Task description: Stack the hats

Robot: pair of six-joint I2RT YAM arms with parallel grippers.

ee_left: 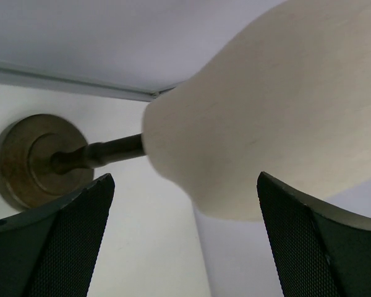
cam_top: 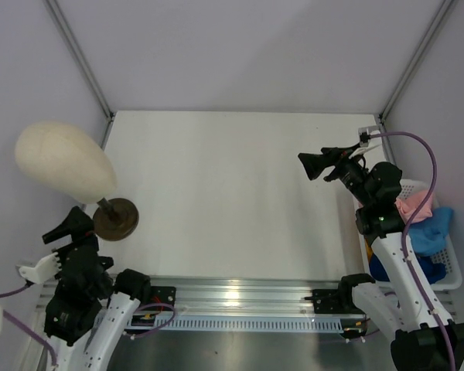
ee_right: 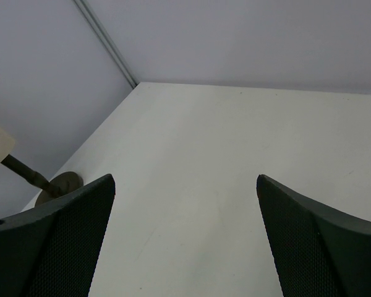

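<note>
The hats lie bunched in a white basket [cam_top: 451, 283] off the table's right edge: a pink hat [cam_top: 412, 207], a light blue hat [cam_top: 438, 229] and darker blue fabric [cam_top: 380, 269] partly hidden behind my right arm. My right gripper [cam_top: 315, 161] hangs open above the table's right side, left of the basket, with nothing between its fingers [ee_right: 185, 179]. At the left, my left gripper [cam_top: 66, 224] is open and empty, just below the cream head form [ee_left: 266, 105].
The cream head form [cam_top: 62, 158] leans on a thin stem over its dark brown round base [cam_top: 114, 219] at the table's left edge. The base [ee_right: 59, 185] also shows in the right wrist view. Pale walls and metal posts enclose the white table [cam_top: 232, 193].
</note>
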